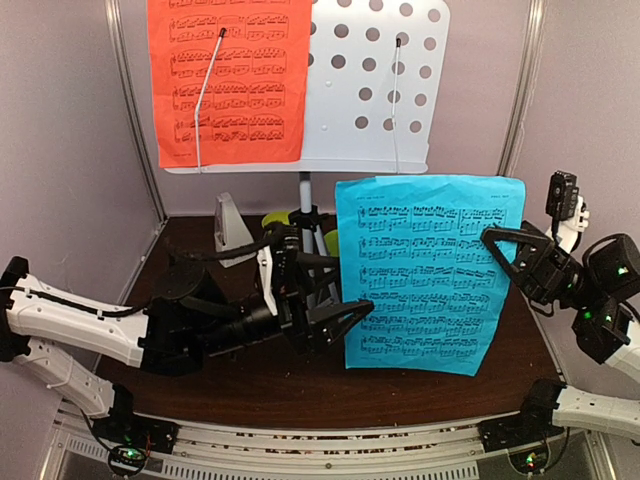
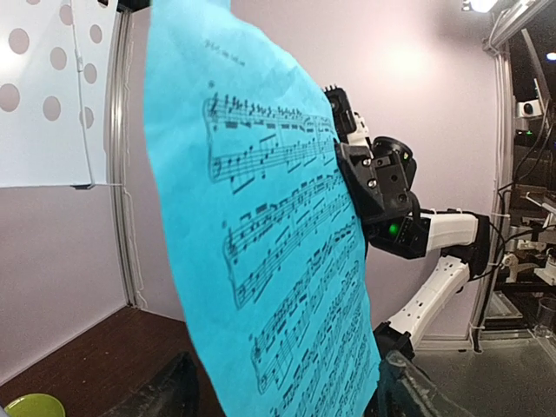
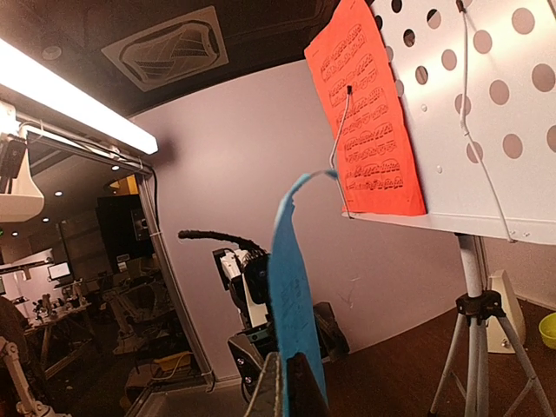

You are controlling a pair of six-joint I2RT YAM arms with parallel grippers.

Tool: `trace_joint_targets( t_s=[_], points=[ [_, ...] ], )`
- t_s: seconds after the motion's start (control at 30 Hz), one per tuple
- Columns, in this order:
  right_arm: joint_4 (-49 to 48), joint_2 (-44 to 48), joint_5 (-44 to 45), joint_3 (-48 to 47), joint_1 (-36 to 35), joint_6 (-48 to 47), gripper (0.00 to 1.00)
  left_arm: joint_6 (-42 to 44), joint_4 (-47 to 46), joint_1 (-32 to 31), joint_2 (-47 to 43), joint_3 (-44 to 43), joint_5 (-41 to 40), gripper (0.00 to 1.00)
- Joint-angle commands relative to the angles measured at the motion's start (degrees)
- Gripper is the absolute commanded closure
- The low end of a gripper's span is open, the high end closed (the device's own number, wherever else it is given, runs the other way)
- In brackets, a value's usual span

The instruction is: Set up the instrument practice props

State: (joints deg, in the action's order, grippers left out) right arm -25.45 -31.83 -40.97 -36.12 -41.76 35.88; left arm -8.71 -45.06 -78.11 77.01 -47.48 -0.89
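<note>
The pale grey perforated music-stand desk (image 1: pixel 370 90) stands on its grey tripod (image 1: pixel 310 235) at the back. The red music sheet (image 1: pixel 228 80) rests on its left half under a wire holder. The blue music sheet (image 1: pixel 430 270) hangs upright in mid-air below the desk's right half. My right gripper (image 1: pixel 488 238) is shut on the sheet's right edge, seen edge-on in the right wrist view (image 3: pixel 285 391). My left gripper (image 1: pixel 345 287) is open, with the sheet's lower left edge (image 2: pixel 261 217) between its spread jaws, not touching them. The whitish metronome (image 1: pixel 232 228) stands behind the left arm.
Lime-green dishes (image 1: pixel 275 218) sit by the tripod's foot; one also shows in the left wrist view (image 2: pixel 30 406). The brown table (image 1: pixel 300 390) is walled in by pale panels with metal posts (image 1: pixel 135 110).
</note>
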Motion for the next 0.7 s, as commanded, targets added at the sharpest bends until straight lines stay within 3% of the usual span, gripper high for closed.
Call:
trace_joint_targets(
  t_s=[0.0,0.33,0.67],
  points=[
    [-4.44,0.02,1.76,1.19,0.08,2.83,1.0,1.7,-0.01,-0.21,1.24,-3.41,2.44,0.31],
    [-5.12,1.07,2.85,2.18,0.1,2.74,1.0,1.57,1.33,-0.2,2.29,-5.9,3.76,0.55],
    [-7.55,1.98,5.1,4.01,0.1,4.32,1.0,1.85,3.83,-0.21,3.05,-9.01,3.81,0.68]
  ],
)
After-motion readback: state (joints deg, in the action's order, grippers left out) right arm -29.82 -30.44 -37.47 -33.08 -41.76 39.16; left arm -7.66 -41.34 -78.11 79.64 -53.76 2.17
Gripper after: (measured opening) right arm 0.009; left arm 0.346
